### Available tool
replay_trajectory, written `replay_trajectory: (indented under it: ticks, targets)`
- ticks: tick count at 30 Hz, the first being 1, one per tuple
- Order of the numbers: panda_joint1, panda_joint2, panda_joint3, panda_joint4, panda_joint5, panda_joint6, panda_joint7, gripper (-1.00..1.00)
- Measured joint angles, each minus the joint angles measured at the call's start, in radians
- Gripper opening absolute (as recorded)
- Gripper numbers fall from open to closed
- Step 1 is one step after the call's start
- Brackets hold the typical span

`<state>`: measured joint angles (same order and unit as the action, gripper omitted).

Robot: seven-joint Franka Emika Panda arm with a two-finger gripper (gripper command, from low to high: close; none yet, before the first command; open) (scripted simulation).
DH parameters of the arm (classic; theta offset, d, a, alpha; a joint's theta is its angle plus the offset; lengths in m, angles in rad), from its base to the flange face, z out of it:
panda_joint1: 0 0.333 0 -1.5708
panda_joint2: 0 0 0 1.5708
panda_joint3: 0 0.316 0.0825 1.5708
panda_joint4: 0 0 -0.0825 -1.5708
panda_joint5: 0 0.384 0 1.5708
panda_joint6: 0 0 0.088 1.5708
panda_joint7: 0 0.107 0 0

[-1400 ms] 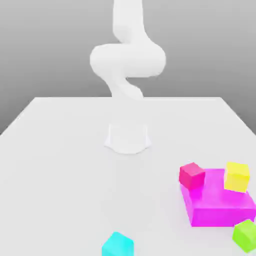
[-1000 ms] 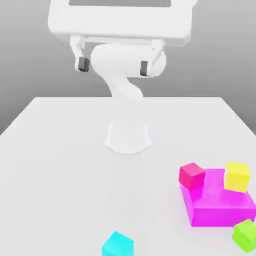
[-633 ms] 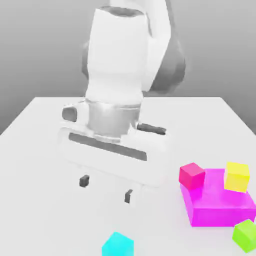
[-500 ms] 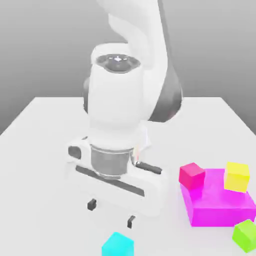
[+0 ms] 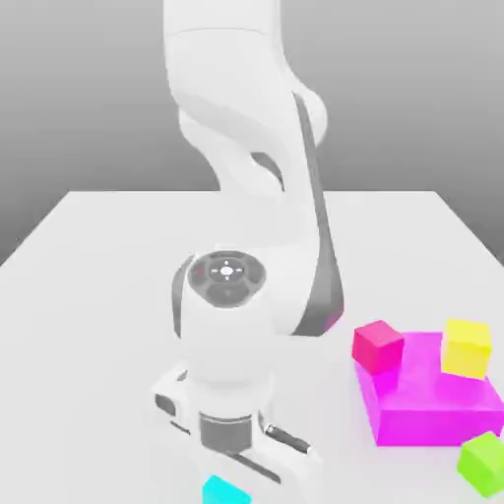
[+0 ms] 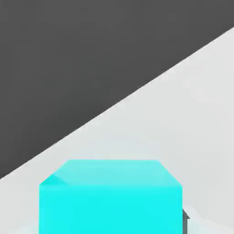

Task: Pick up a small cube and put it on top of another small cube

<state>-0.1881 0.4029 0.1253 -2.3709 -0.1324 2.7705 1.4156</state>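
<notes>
Our claw [image 5: 228, 484] hangs low over the cyan cube [image 6: 109, 196] at the worktop's [image 5: 98, 285] near edge; whether it is spread or pinching we cannot tell. The cube sits flat, equal-sided, with no long axis, one face square to the hand view. It looks smooth and matte. Toward the exterior view's right, a magenta block [image 5: 433, 399] carries a yellow cube [image 5: 466, 346]; a pink cube [image 5: 377, 345] leans at its corner, a green cube [image 5: 482, 461] nearby. The worktop is plain white against a grey backdrop.

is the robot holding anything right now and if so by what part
Cannot be told. The claw sits low over the small cyan cube, but no grip on it is visible.
</notes>
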Motion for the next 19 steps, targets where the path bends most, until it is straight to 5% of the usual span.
replay_trajectory:
  ticks: [11,15,16,19]
  targets:
    - [0.178,-0.121,0.244,0.049,-0.047,-0.194,-0.201,-1.0]
    - [0.307,-0.008,0.274,0.112,-0.162,-0.163,-0.222,-1.0]
    - [0.327,0.022,0.262,0.119,-0.188,-0.142,-0.212,1.0]
    - [0.327,0.022,0.262,0.119,-0.188,-0.142,-0.212,1.0]
